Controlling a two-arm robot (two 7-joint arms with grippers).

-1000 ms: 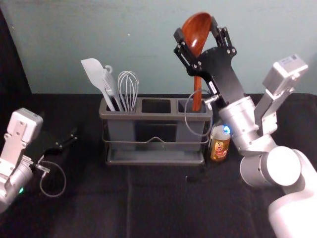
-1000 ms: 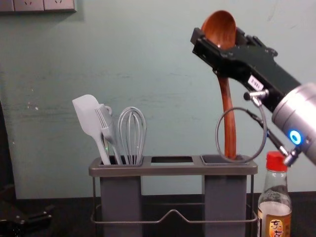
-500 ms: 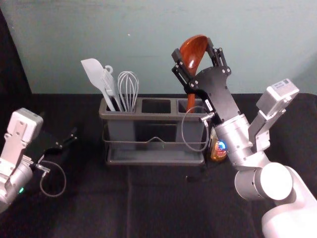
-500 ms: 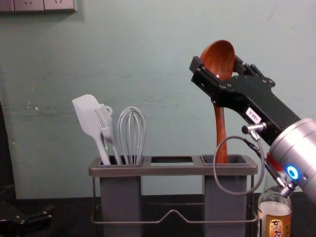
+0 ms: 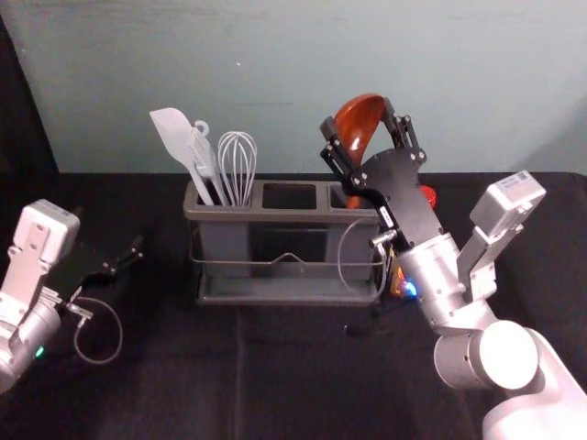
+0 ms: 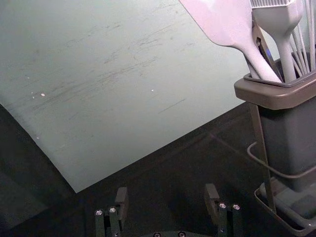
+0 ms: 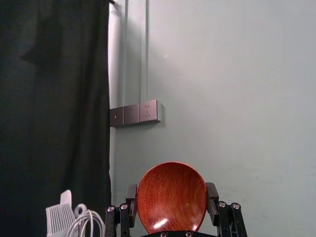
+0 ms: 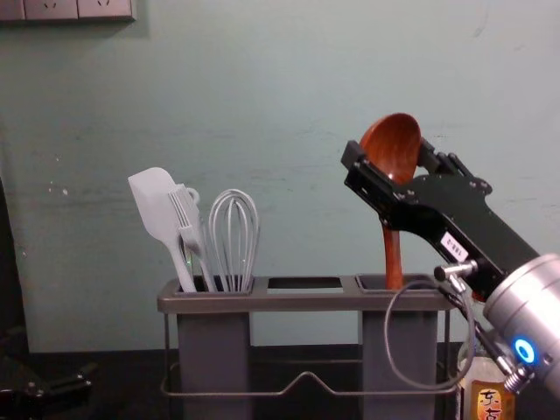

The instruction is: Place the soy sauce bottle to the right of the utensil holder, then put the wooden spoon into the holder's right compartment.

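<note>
Dark table (image 5: 293, 376) carries the utensil holder (image 5: 293, 218) and soy sauce bottle (image 8: 488, 399).

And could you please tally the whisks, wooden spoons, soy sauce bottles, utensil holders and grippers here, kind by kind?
Whisk: 1
Wooden spoon: 1
Soy sauce bottle: 1
Utensil holder: 1
Grippers: 2, the right gripper holding the spoon above the holder's right compartment, the left gripper parked off to the holder's left
Total: 6
</note>
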